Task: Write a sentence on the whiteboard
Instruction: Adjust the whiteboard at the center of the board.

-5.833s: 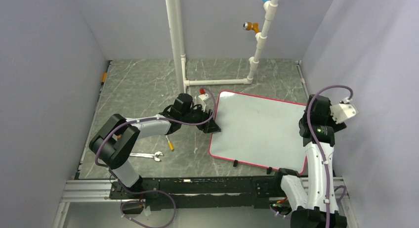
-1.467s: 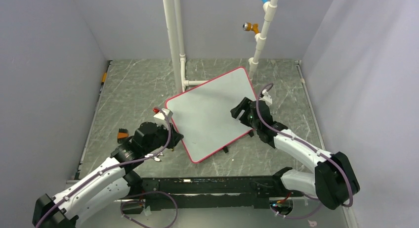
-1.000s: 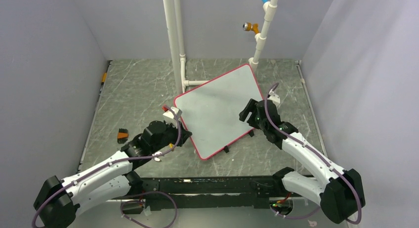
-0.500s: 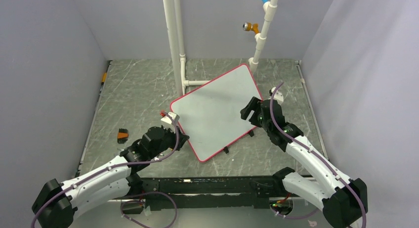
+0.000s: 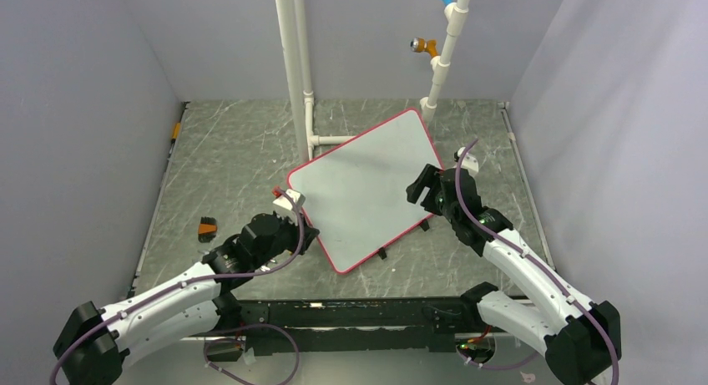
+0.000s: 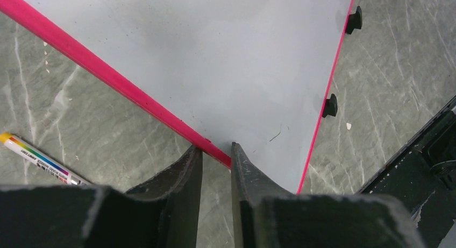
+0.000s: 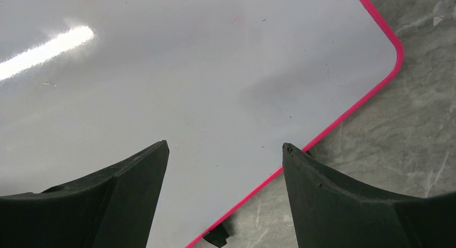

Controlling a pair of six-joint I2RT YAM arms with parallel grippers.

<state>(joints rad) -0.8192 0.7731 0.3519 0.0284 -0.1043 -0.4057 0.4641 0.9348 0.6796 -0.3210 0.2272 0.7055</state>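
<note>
The whiteboard [image 5: 363,184] lies flat on the marble floor, turned diagonally, with a thin red-pink frame and black feet. Its face [image 7: 188,70] is blank; no sentence shows on it. My left gripper [image 5: 307,232] is at the board's near-left edge. In the left wrist view its jaws [image 6: 216,151] stand nearly together, pinching the red frame of the whiteboard [image 6: 226,59] between their tips. My right gripper [image 5: 422,189] hovers open over the board's right edge, and the frame runs between its wide-spread fingers [image 7: 226,146].
A rainbow-labelled marker [image 6: 37,159] lies on the floor left of the left gripper. A small orange-and-black object [image 5: 206,230] sits further left. White pipes [image 5: 292,68] rise at the back, and the board's far corner nearly touches the right pipe's base [image 5: 427,109].
The board has been swung from lying square at the right to a diagonal in the middle. In the last second it slid slightly left and nearer with the left gripper; the right gripper stayed open.
</note>
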